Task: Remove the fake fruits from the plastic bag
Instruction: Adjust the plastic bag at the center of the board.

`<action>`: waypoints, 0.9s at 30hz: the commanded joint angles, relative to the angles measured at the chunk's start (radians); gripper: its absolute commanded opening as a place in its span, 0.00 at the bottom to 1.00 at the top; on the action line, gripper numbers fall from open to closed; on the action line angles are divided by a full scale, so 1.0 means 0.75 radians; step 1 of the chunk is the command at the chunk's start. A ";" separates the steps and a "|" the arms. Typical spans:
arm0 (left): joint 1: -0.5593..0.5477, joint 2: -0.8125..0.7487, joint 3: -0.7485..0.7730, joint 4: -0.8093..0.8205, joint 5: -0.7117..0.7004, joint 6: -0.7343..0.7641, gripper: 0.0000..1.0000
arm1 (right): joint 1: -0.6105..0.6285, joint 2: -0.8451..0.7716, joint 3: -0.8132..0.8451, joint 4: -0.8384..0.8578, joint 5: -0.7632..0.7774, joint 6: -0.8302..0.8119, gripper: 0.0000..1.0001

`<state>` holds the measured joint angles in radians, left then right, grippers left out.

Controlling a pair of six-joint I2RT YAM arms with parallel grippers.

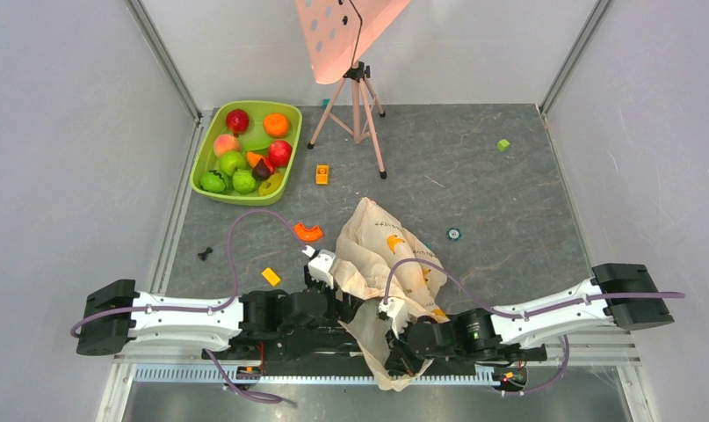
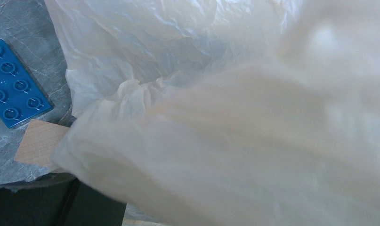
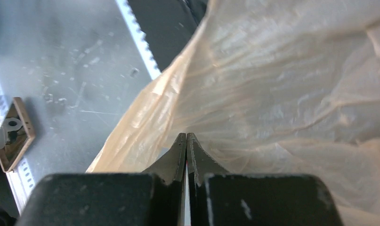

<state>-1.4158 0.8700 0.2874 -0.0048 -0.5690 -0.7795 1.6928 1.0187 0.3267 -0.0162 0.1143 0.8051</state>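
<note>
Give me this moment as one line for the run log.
right end effector: shut at plastic bag | left end effector: open beside bag | fake fruits: in green tub

Premises are presenting as a robotics laboratory test cell. White panel walls (image 1: 61, 132) on aluminium framing (image 1: 162, 54) are enclosing a grey counter (image 1: 491, 202). A left arm (image 1: 184, 316) and a right arm (image 1: 544, 318) are sitting bolted at its near edge. A tripod (image 1: 359, 105) is standing at the rear, and fake fruits (image 1: 237, 120) are lying in a green tub (image 1: 261, 105).

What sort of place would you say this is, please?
Probably a robot test cell in a lab: plain white walls enclose a grey table, a tripod stands at the back, and toy fruits fill a green tub.
</note>
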 commanded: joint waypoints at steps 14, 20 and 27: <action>-0.008 -0.020 -0.015 0.035 -0.039 -0.030 0.87 | 0.020 -0.212 0.121 -0.308 0.531 0.127 0.01; -0.008 -0.011 -0.011 0.037 -0.040 -0.022 0.87 | 0.014 -0.309 0.119 -0.096 0.669 -0.015 0.18; -0.008 0.007 -0.001 0.047 -0.031 -0.005 0.87 | -0.175 -0.187 0.168 -0.105 0.684 0.085 0.21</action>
<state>-1.4158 0.8673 0.2867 -0.0044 -0.5705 -0.7795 1.6455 0.8467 0.4156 -0.1287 0.5732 0.8310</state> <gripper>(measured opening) 0.866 0.234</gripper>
